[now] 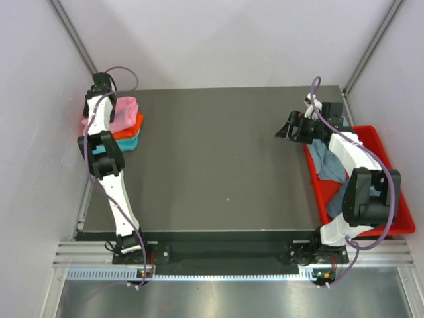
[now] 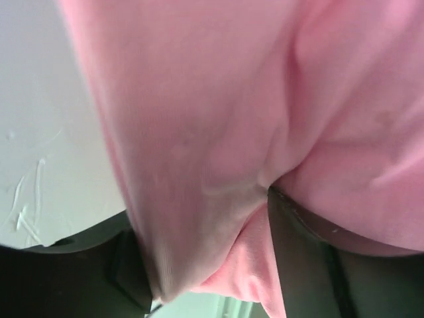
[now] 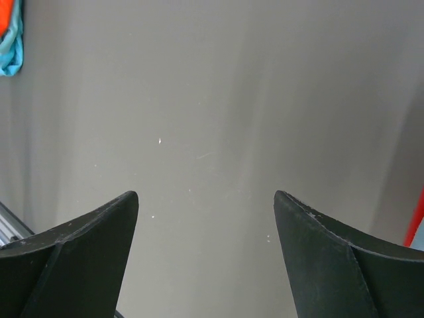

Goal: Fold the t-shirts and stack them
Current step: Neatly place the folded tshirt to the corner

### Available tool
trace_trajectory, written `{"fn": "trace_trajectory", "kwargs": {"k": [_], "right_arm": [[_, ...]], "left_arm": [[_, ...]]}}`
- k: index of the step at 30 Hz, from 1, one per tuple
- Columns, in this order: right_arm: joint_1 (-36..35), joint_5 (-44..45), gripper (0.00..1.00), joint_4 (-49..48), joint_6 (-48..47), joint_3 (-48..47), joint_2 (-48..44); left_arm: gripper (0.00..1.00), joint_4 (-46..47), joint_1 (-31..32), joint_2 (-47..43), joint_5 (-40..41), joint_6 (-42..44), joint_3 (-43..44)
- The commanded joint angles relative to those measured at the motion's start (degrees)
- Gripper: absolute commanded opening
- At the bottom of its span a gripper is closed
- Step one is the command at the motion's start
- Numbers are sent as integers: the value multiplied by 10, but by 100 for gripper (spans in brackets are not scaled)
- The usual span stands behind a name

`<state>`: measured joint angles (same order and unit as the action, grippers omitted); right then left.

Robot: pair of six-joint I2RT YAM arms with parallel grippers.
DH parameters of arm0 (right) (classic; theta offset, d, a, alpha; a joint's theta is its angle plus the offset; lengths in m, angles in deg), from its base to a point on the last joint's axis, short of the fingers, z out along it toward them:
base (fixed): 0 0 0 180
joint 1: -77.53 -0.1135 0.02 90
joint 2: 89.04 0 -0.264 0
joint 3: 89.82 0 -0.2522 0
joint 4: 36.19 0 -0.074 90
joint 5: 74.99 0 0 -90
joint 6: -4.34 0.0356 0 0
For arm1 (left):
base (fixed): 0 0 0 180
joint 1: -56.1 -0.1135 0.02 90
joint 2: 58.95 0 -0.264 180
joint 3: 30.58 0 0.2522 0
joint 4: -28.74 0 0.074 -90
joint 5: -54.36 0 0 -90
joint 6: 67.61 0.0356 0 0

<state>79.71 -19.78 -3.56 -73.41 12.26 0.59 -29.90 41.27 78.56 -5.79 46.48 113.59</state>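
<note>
You've got the pink t-shirt point(image 1: 126, 109) topping the stack point(image 1: 130, 132), far across the tabletop point(image 1: 218, 159) from the red bin point(image 1: 399, 205); left tool point(image 2: 211, 265) parted, pink cloth sagging between; right tool point(image 3: 207, 218) gaping empty beside that bin; the grey-blue t-shirt point(image 1: 324, 162) inside looks limp, light; pinch its edge.

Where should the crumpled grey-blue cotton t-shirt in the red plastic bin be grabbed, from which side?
Probably pinch the raised folds of the grey-blue cotton t-shirt at the bin's far end, coming straight down: the red plastic bin walls off a sideways reach, and the open right gripper hovers beside that end.
</note>
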Motion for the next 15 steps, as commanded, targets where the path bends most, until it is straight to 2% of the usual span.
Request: {"fn": "trace_trajectory", "kwargs": {"k": [1, 7, 13, 15], "right_arm": [[7, -12, 84, -27, 3, 0, -28], [13, 3, 84, -24, 1, -11, -26], [19, 28, 85, -13, -18, -32, -22], [20, 33, 85, -8, -20, -40, -23]], "left_arm": [[72, 23, 6, -66, -21, -70, 20], [74, 21, 39, -139, -110, -114, 36], [78, 66, 58, -206, -242, -195, 19], [82, 82, 67, -233, -318, -237, -6]]}}
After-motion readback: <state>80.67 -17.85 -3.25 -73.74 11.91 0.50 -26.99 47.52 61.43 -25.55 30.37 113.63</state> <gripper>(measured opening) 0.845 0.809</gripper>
